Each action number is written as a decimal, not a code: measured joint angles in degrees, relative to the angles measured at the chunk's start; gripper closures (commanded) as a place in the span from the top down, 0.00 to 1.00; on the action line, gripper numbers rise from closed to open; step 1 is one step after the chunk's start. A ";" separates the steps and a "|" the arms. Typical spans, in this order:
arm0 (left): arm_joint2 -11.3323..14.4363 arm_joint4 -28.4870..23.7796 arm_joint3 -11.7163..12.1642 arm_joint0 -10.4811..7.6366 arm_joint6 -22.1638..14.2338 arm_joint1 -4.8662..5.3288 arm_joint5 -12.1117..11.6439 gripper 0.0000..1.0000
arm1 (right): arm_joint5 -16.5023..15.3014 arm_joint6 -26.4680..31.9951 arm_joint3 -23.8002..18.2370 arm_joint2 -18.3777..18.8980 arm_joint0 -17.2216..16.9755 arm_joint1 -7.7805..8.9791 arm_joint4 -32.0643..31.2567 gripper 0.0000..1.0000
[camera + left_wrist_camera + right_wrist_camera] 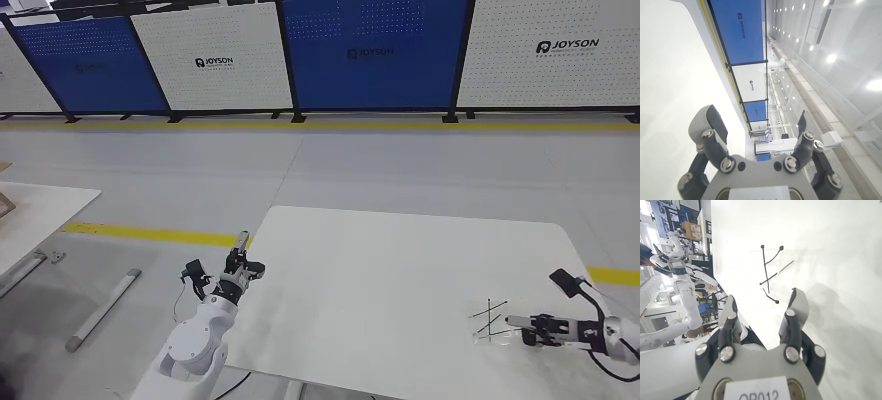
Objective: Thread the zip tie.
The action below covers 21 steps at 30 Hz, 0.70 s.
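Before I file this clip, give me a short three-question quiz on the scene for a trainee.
1. The zip ties lie on the table nearest: A. the left jaws; B. the right jaws; C. the table's far edge.
2. True or false: the right jaws hold one of the zip ties.
3. Fill in: both arms' jaws stand ___.
Key: 1 B; 2 false; 3 open.
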 measured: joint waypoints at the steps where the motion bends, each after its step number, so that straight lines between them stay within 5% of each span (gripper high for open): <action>1: 0.00 0.00 0.00 0.00 0.00 0.00 0.00 1.00 | 0.04 0.00 0.34 -0.30 0.24 0.03 0.07 0.45; 21: 0.00 0.00 0.00 0.00 0.00 0.00 0.00 1.00 | -0.07 -0.01 3.70 -1.78 1.32 1.01 2.28 0.25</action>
